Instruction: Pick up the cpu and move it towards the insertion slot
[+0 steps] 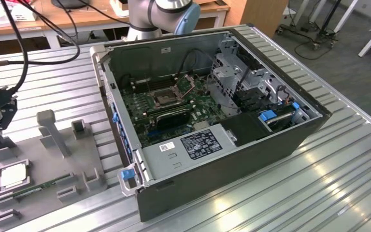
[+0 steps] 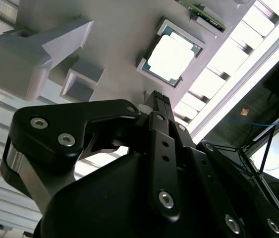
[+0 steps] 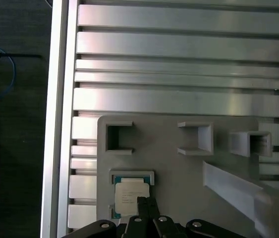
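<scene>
A slatted aluminium table (image 1: pixel 340 159) carries everything, with a wooden desk (image 1: pixel 44 19) and a dark floor behind it. In the exterior view an open computer case (image 1: pixel 237 159) lies on its side across the middle of the table, its motherboard (image 1: pixel 192 113) facing up. The insertion slot (image 1: pixel 162 98), a dark square in a silvery frame, sits on the motherboard towards the case's far wall, just beyond the long black memory slots (image 1: pixel 172 116).

Beside the case, at the exterior view's left, a grey fixture plate (image 1: pixel 44 166) lies flat on the table. The cpu (image 1: pixel 13 176) rests flat in a square nest near that plate's outer edge, well apart from the insertion slot. A green memory stick (image 1: pixel 40 188) lies in a narrow holder just beside it. A tall grey post (image 1: pixel 50 130) stands nearer the plate's middle.

The gripper (image 3: pixel 146 200) hangs over the fixture plate. In the first wrist view its tips line up with one edge of the cpu (image 3: pixel 129 193), and they look raised above the chip rather than touching it. In the second wrist view the gripper (image 2: pixel 158 95) points at the plate just beside the cpu (image 2: pixel 173 52). The jaws look pressed together, with nothing between them. The arm (image 1: pixel 166 12) rises from behind the case's far wall.
</scene>
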